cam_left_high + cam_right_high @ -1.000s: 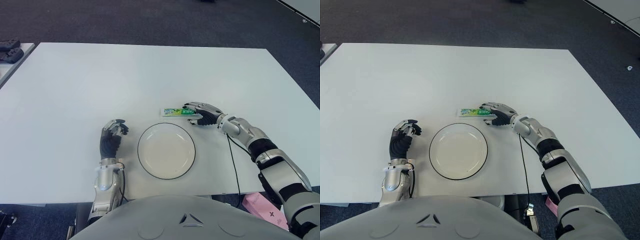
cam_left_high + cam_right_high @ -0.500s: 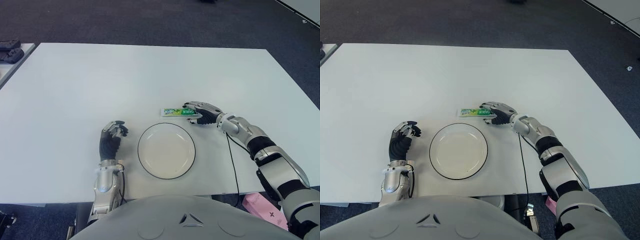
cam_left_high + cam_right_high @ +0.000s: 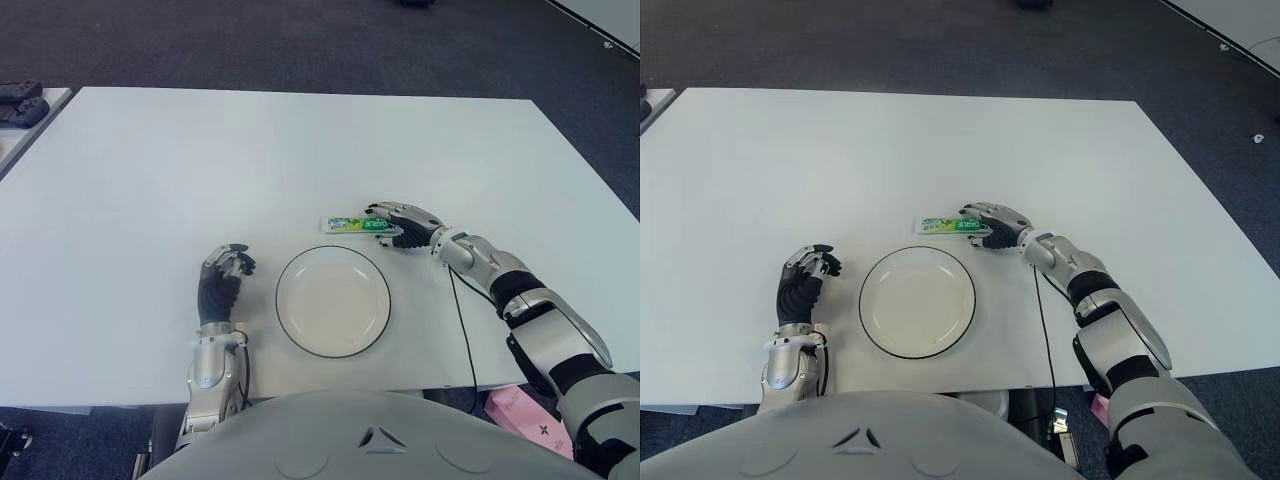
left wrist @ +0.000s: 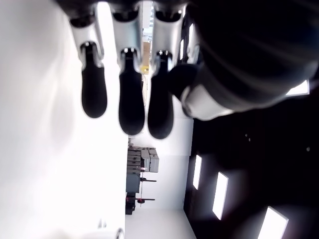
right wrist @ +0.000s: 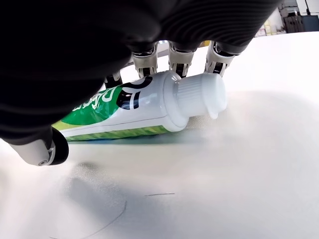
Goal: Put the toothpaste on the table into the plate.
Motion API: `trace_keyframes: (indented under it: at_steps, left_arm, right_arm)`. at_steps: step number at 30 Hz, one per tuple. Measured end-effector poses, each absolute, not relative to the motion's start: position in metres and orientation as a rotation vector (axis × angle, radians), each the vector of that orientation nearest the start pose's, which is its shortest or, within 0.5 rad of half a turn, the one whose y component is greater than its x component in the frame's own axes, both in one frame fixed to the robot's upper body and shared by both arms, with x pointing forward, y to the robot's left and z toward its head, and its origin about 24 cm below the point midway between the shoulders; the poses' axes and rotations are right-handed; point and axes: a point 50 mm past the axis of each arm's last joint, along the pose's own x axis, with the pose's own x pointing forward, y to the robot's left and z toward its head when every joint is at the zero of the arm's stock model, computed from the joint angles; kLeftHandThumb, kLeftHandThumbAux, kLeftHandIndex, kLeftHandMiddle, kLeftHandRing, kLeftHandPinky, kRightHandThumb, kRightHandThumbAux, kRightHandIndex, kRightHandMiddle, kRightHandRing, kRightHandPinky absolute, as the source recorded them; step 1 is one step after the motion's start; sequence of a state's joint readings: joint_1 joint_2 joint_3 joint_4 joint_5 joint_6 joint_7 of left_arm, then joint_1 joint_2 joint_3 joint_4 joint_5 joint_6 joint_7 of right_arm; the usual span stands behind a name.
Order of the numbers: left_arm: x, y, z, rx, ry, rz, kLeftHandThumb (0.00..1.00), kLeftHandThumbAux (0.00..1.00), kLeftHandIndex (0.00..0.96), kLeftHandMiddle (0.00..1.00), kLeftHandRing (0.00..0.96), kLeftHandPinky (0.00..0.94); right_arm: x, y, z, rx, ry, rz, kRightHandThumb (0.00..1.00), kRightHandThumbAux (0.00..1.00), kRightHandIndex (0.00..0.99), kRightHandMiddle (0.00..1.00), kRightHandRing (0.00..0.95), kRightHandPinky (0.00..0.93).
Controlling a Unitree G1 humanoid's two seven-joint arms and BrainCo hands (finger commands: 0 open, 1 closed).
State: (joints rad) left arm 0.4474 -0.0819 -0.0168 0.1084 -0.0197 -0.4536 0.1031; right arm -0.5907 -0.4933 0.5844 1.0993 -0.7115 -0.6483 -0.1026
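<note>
The toothpaste (image 3: 348, 224), a white and green tube with a white cap (image 5: 199, 96), lies flat on the white table (image 3: 200, 160) just beyond the far right rim of the plate (image 3: 279, 300). The plate is white with a dark rim and holds nothing. My right hand (image 3: 398, 226) covers the tube's cap end. Its fingers (image 5: 179, 55) curl over the far side and the thumb (image 5: 44, 149) is open by the near side. My left hand (image 3: 222, 276) shows left of the plate, fingers curled, holding nothing.
A black cable (image 3: 463, 320) runs from my right wrist over the table's near edge. A pink box (image 3: 515, 408) shows below that edge at the right. Dark objects (image 3: 20, 100) lie on a side table at the far left.
My right forearm has drawn slightly inward; the hand stays on the toothpaste, which has not moved. The left hand has drawn back a little.
</note>
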Motion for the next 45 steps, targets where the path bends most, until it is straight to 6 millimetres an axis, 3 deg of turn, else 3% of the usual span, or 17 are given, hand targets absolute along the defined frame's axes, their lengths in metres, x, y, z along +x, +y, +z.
trace_keyframes:
  at_steps: [6,8,12,16,19,45]
  left_arm:
    - [0.1423,0.1601,-0.0252,-0.076,0.085,0.251,0.702,0.718,0.430,0.575,0.559,0.531]
    - [0.1424,0.1602,-0.0251,-0.076,0.084,0.252,0.702,0.718,0.430,0.576,0.561,0.535]
    - [0.1425,0.1604,-0.0248,-0.075,0.083,0.252,0.702,0.718,0.430,0.576,0.564,0.540]
    - [0.1426,0.1604,-0.0243,-0.075,0.082,0.253,0.702,0.718,0.430,0.577,0.566,0.540]
    - [0.1427,0.1604,-0.0240,-0.075,0.080,0.253,0.702,0.718,0.430,0.578,0.566,0.541]
    - [0.1432,0.1608,-0.0243,-0.057,0.088,0.271,0.703,0.718,0.430,0.571,0.562,0.538]
  right_arm:
    - [0.3045,-0.1845,-0.0164,-1.322,-0.056,0.689,0.730,0.483,0.300,0.212,0.240,0.361]
    - [0.3042,-0.1846,-0.0170,-1.321,-0.068,0.667,0.729,0.613,0.374,0.297,0.330,0.414]
    - [0.3046,-0.1855,-0.0161,-1.318,-0.083,0.640,0.788,0.668,0.429,0.383,0.426,0.463]
    - [0.3062,-0.1860,-0.0138,-1.306,-0.088,0.622,0.934,0.664,0.429,0.422,0.458,0.492]
    - [0.3070,-0.1864,-0.0128,-1.295,-0.086,0.611,0.978,0.667,0.415,0.435,0.458,0.482]
    - [0.3094,-0.1885,-0.0110,-1.265,-0.060,0.567,1.000,0.663,0.413,0.496,0.509,0.438]
